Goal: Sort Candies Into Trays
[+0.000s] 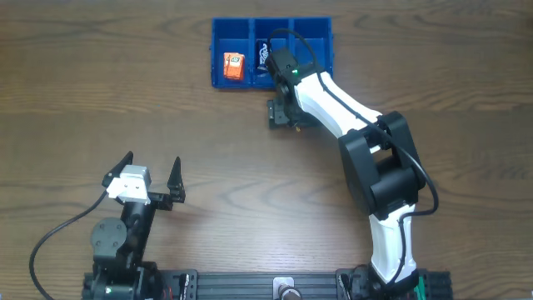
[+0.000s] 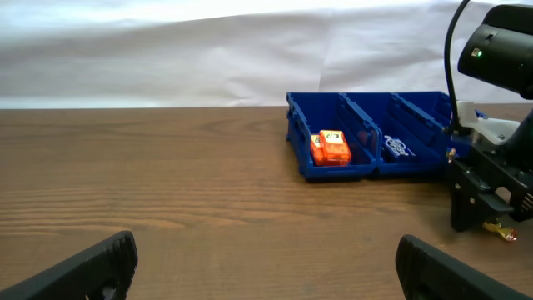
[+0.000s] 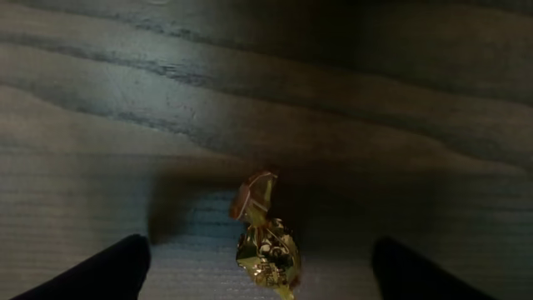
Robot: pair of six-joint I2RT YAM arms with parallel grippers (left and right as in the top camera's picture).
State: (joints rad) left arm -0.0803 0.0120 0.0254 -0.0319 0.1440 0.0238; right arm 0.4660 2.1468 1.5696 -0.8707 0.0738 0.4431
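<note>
The gold candy [image 3: 266, 246] lies on the surface [image 1: 125, 92] just in front of the blue tray [image 1: 218, 50], outside every compartment. The right pincer [image 1: 283, 115] stands low over it, fingers apart, one on each side of the wrapper and not yet touching it.

To do this well, I would settle fully to the wood, close on the rounded body rather than the thin twisted tail, and squeeze gently, since crinkled foil can slip.

Two orange candies [image 1: 233, 67] fill the tray's left compartment and a dark wrapper [image 2: 398, 147] the middle one, so the right one looks like the likely home.

The right arm reaches far forward with its wrist bent down. The left pincer [image 1: 152, 162] rests near its base, fingers wide apart and empty.
</note>
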